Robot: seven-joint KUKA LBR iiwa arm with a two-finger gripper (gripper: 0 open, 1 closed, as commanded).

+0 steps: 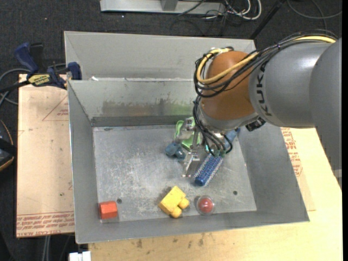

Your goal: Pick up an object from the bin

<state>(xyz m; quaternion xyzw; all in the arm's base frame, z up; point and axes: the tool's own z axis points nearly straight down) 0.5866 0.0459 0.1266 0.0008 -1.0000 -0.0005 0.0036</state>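
A blue bristled brush (208, 169) is seen lying flat and slanted near the middle of the bin (136, 162), just beside the tool (191, 167). A small blue piece (175, 150) lies on the tool's other side, with something green (181, 128) behind it. Near the front wall are found a red cube (109, 210), a yellow block (174, 202) and a reddish ball (205, 204).

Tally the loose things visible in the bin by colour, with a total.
Blue: 2, bristled brush and small blue piece
Green: 1, green piece, part hidden
Yellow: 1, block
Red: 2, cube and ball
Total: 6
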